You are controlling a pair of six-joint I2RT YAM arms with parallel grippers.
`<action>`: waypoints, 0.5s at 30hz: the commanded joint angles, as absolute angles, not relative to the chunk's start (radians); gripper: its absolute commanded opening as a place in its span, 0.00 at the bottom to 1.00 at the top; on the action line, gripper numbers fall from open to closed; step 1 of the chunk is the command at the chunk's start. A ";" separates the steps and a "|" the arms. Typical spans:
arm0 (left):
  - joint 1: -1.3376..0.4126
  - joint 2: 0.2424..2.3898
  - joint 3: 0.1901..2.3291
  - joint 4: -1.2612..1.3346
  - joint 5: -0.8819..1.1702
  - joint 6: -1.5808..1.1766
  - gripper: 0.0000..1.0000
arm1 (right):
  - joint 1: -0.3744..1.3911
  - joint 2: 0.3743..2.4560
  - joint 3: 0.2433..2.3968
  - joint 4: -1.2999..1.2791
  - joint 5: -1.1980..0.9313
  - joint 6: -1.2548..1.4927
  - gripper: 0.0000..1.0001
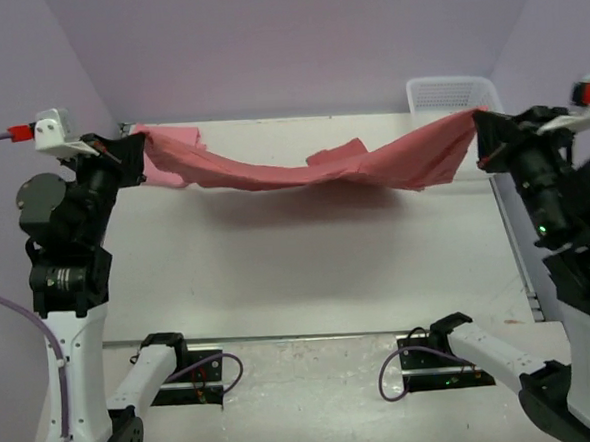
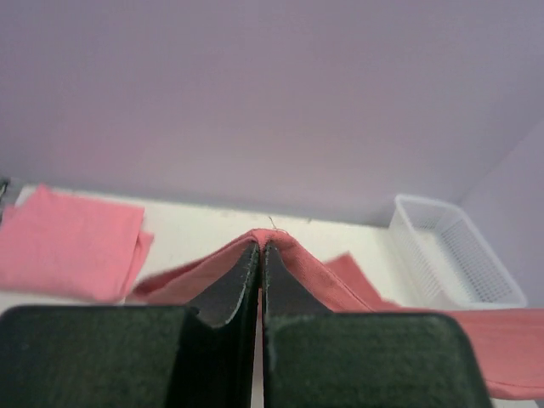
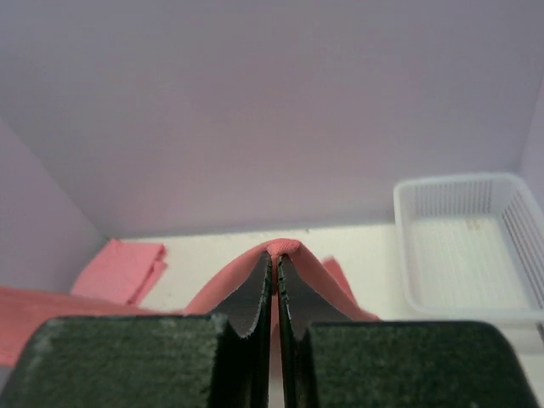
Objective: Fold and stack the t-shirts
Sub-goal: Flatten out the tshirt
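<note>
T-shirt (image 1: 302,170) hangs stretched from left to right above the surface (image 1: 308,265): left fingers (image 2: 240,285) pinch one end tight, right fingers (image 3: 255,297) pinch the other.

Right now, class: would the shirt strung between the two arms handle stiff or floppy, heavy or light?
Probably floppy: the shirt sags between the left fingers and right fingers. Likely light: small edge pinches hold it aloft. Released, it would probably crumple.

The white table (image 1: 307,260) bore a folded pink t-shirt (image 2: 68,242) far left and a white plastic lattice basket (image 1: 446,94) far right.
</note>
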State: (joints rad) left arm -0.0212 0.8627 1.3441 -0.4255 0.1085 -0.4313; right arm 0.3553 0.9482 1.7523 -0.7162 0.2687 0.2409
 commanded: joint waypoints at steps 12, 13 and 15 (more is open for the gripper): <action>-0.023 1.073 1.629 -0.324 0.186 -0.366 0.00 | 0.360 1.148 2.088 -0.675 0.169 0.037 0.00; -0.023 1.110 1.628 -0.293 0.161 -0.376 0.00 | 0.359 1.195 2.094 -0.623 0.205 0.022 0.00; -0.023 1.226 1.627 -0.252 0.140 -0.373 0.00 | 0.354 1.349 2.155 -0.578 0.231 -0.050 0.00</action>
